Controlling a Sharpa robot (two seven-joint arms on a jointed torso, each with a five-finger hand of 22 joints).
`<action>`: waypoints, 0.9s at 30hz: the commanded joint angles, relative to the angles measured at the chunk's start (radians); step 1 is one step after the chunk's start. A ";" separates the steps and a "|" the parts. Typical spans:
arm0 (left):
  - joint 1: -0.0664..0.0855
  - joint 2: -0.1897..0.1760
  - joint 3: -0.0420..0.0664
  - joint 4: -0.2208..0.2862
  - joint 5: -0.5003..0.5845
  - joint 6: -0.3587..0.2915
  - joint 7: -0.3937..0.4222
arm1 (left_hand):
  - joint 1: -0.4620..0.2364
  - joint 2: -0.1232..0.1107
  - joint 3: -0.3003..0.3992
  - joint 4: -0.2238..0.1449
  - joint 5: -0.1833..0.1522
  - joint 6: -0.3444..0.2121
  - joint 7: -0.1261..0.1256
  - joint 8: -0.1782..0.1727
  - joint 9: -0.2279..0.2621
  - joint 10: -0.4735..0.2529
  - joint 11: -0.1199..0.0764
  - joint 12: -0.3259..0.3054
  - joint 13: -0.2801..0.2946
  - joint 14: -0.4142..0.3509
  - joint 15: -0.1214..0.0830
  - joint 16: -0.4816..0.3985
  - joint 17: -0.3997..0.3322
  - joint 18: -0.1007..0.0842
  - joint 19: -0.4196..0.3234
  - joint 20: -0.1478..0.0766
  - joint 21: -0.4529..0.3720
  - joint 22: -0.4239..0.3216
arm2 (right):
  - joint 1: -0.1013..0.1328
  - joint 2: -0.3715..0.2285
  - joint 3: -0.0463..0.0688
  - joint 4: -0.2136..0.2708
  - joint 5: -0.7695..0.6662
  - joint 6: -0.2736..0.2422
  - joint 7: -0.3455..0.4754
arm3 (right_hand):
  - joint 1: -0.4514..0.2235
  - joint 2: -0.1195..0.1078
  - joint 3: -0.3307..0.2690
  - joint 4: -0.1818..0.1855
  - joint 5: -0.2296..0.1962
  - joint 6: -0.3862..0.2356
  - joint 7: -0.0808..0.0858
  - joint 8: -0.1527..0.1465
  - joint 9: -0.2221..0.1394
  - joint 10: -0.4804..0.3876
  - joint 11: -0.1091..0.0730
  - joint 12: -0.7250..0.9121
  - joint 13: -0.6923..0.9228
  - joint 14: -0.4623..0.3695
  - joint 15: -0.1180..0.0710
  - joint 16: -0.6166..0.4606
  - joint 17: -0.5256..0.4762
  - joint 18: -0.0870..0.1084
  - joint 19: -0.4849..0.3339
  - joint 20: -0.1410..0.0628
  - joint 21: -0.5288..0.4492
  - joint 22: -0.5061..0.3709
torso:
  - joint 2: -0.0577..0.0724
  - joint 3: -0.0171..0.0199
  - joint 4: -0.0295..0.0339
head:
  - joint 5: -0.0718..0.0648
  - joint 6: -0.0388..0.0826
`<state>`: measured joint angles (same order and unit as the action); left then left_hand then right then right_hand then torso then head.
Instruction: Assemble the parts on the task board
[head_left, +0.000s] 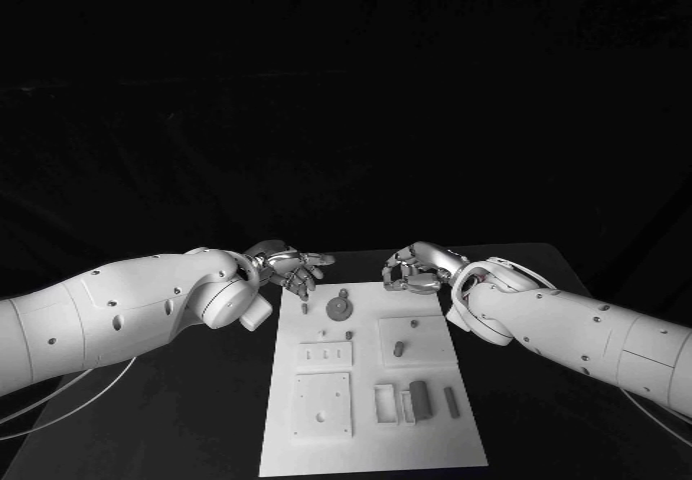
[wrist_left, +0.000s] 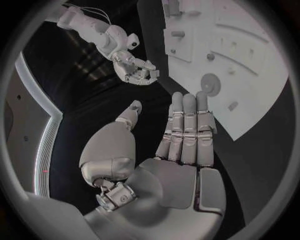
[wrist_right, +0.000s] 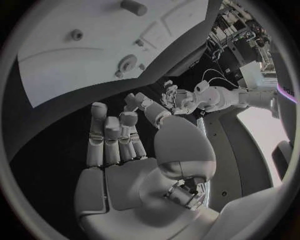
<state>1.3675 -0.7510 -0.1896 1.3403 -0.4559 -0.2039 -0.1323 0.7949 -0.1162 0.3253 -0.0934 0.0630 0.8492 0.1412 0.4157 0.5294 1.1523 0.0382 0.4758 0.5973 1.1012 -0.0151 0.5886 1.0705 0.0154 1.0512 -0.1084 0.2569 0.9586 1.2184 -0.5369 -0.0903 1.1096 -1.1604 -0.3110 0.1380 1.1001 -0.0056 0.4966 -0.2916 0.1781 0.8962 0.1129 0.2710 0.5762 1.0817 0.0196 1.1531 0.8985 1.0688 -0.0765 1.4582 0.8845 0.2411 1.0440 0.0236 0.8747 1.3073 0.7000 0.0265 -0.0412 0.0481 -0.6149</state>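
The white task board (head_left: 375, 450) lies in the middle of the black table. Near its far end sits a round grey disc part (head_left: 340, 306), with a small piece (head_left: 304, 308) to its left. A short peg (head_left: 398, 349) stands on a raised square, and two dark blocks (head_left: 420, 395) lie near the right edge. My left hand (head_left: 289, 268) hovers at the board's far left corner, fingers straight and thumb apart, holding nothing (wrist_left: 181, 135). My right hand (head_left: 414, 271) hovers at the far right corner, holding a small part, its fingers loosely bent (wrist_right: 119, 140). The disc (wrist_left: 210, 83) lies just to the right of the left fingertips.
Raised white plates (head_left: 323, 405) with holes sit on the board's left half, and a white open frame (head_left: 387, 403) stands beside the dark blocks. Thin cables (head_left: 58, 405) trail under my left arm. Bare table lies on both sides of the board.
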 joint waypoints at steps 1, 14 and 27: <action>0.003 0.012 0.000 0.016 -0.039 0.066 -0.036 | -0.013 0.002 -0.007 0.037 -0.003 -0.020 0.003 -0.006 0.024 -0.047 0.000 0.071 0.062 -0.008 -0.017 0.080 0.011 0.012 0.010 -0.020 0.030 0.042 | -0.001 0.018 0.000 0.019 -0.032 0.044 -0.032 | -0.007 -0.002 0.004 0.000 0.001 0.012 0.020 -0.007 0.000 0.006 0.000 0.001 -0.001 -0.002 -0.007 0.003 -0.001 0.021 0.004 -0.001 0.004 0.015 | -0.022 -0.0083 -0.0043 | 0.000 0.001; 0.002 0.036 -0.012 0.019 0.011 0.077 0.017 | 0.157 0.053 -0.139 0.102 -0.008 -0.007 -0.034 0.031 0.091 -0.028 -0.043 0.304 0.169 0.058 -0.096 0.536 0.075 0.103 0.227 -0.101 0.378 0.376 | -0.011 0.045 0.000 0.028 -0.032 0.056 -0.037 | -0.009 0.000 0.005 0.000 -0.003 0.011 0.020 -0.008 0.001 0.007 0.001 0.001 -0.002 -0.001 -0.007 0.002 -0.002 0.021 0.004 -0.001 0.003 0.015 | -0.042 -0.0144 -0.0030 | 0.002 -0.006; 0.002 0.046 -0.018 0.050 -0.011 0.097 -0.027 | 0.311 0.056 -0.097 0.107 -0.009 -0.020 -0.046 0.000 0.107 -0.021 -0.058 0.397 0.240 0.201 -0.116 0.632 0.084 0.177 0.433 -0.126 0.501 0.350 | -0.013 0.053 0.000 0.053 -0.034 0.061 -0.046 | -0.010 0.001 0.006 0.000 -0.003 0.012 0.020 -0.008 0.001 0.007 0.001 0.001 -0.002 -0.001 -0.007 0.002 -0.003 0.021 0.005 -0.001 0.003 0.014 | -0.040 -0.0123 -0.0039 | -0.002 -0.006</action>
<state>1.3683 -0.7075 -0.2079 1.3865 -0.4610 -0.1286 -0.1490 1.0996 -0.0599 0.2297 0.0112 0.0578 0.8330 0.0967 0.4173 0.6360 1.1376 -0.0209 0.8762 0.8392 1.3138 -0.1283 1.2277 1.1598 0.0200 1.4657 -0.2394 0.7578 1.3061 1.2053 -0.4846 -0.0911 1.1583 -1.1825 -0.2654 0.0968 1.1001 -0.0056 0.4966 -0.2916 0.1780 0.8961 0.1129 0.2660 0.5758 1.0818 0.0196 1.1531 0.8977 1.0649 -0.0766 1.4582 0.8836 0.2490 1.0439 0.0238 0.8746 1.3073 0.6592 0.0143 -0.0452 0.0472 -0.6209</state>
